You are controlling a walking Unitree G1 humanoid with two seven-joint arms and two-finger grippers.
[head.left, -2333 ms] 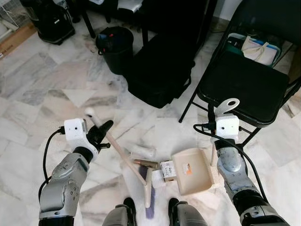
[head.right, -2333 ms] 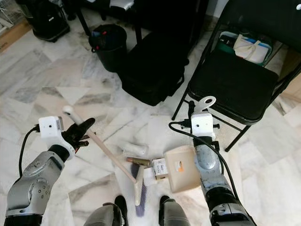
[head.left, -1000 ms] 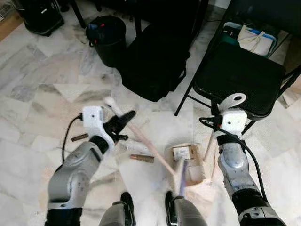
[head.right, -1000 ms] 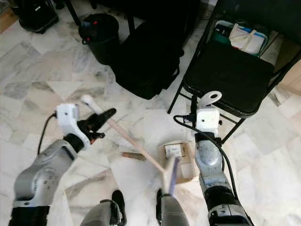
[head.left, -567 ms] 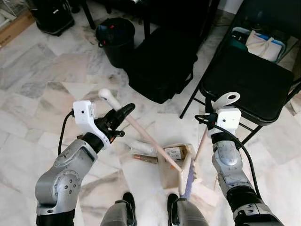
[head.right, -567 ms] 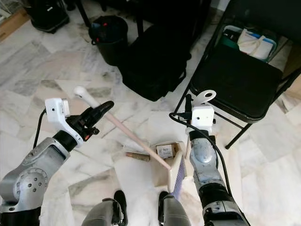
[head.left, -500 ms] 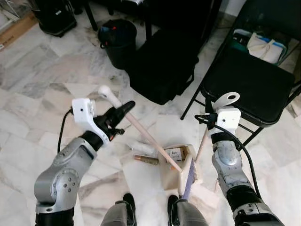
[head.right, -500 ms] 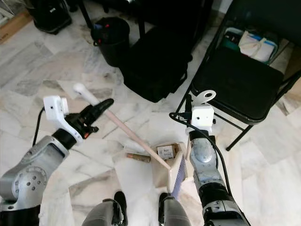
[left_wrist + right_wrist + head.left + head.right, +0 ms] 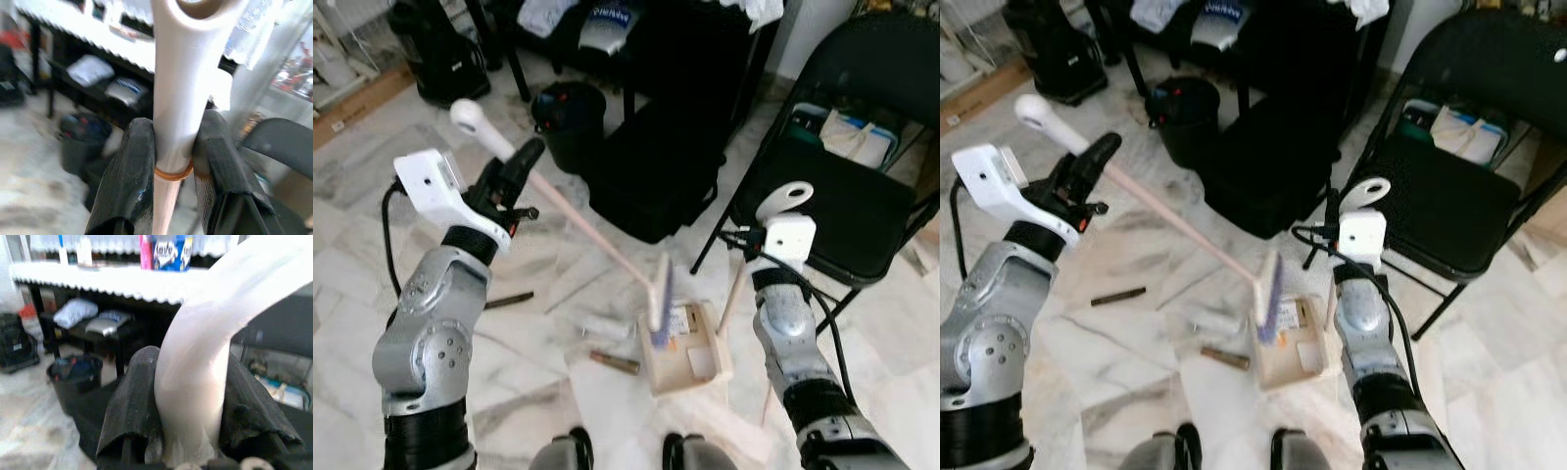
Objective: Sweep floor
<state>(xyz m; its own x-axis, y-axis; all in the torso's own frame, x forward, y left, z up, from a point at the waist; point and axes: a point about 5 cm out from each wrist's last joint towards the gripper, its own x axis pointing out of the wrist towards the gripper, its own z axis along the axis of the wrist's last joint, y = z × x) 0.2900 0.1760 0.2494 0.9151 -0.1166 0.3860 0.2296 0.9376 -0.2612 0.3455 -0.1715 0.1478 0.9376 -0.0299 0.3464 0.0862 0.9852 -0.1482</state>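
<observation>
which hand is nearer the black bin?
Left. The left hand holds the broom beside the black bin; the right hand grips the dustpan handle by the chair.

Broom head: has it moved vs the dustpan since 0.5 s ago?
Yes. The broom head, earlier low at the dustpan near edge by the robot's feet, is now lifted above the pan's far edge, toward the black bag.
</observation>
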